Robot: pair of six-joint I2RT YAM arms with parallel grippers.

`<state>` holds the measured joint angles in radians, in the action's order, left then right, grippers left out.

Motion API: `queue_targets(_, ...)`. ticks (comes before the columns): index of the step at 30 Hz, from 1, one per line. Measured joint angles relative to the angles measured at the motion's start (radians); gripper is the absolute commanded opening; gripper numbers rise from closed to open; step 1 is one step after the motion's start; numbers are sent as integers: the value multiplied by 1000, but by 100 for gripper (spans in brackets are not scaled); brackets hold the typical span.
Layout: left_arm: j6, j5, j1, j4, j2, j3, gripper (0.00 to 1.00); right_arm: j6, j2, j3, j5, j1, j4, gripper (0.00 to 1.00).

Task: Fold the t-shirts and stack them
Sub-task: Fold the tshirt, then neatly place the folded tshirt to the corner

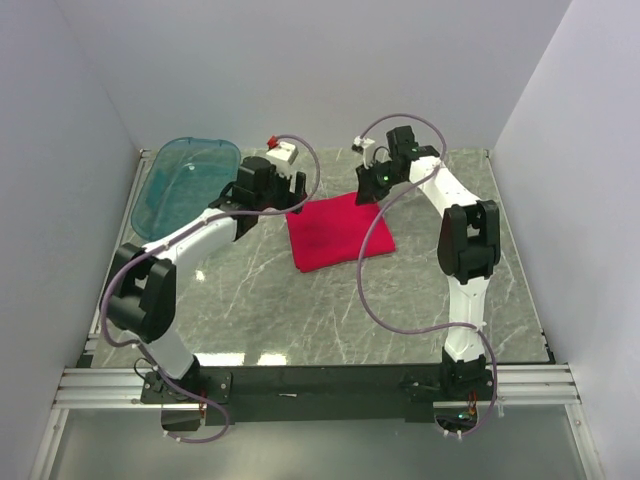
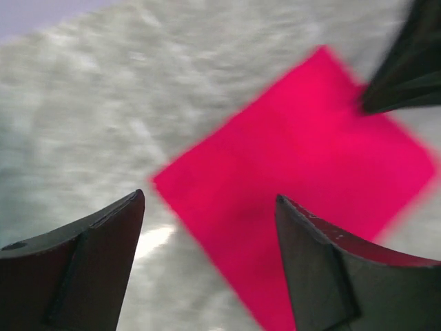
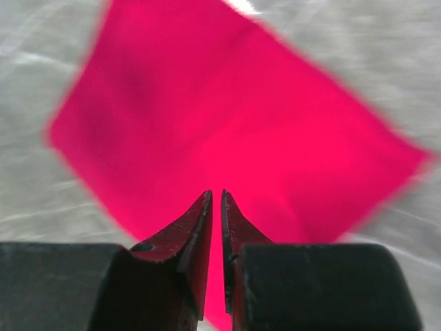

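Note:
The red t-shirt lies folded into a flat square on the marble table, mid-back. It also shows in the left wrist view and the right wrist view. My left gripper is open and empty, hovering over the shirt's far-left corner; its jaws straddle the shirt's edge. My right gripper hovers above the shirt's far-right corner. Its jaws are shut with only a thin slit between them and hold nothing. It also shows as a dark shape in the left wrist view.
A translucent teal plastic tub stands at the back left of the table, close to the left arm. White walls enclose the table on the left, back and right. A metal rail runs along the near edge.

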<state>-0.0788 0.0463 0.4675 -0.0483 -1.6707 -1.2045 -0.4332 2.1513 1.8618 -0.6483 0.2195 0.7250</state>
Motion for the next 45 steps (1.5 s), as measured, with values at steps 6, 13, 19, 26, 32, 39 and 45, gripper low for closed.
queue_targets(6,-317,233,-2,-103,5,134,73,40,-6,-134,-204,0,44,20)
queue_targets(13,-506,320,-2,-150,-132,156,71,80,-16,-310,-290,-2,74,22)
queue_targets(19,-543,325,-2,-193,-132,203,72,145,-15,-388,-235,-25,51,24)
queue_targets(26,-525,340,-2,-217,-74,292,74,91,-23,-348,-253,-59,107,34)
queue_targets(32,-482,317,-2,-223,147,339,76,72,-159,-346,-220,-116,127,55)
queue_targets(39,-422,215,-2,-166,496,459,78,197,-208,-346,11,-177,23,73)
queue_targets(45,-408,159,-2,-50,768,548,81,283,-75,-272,102,-163,16,79)
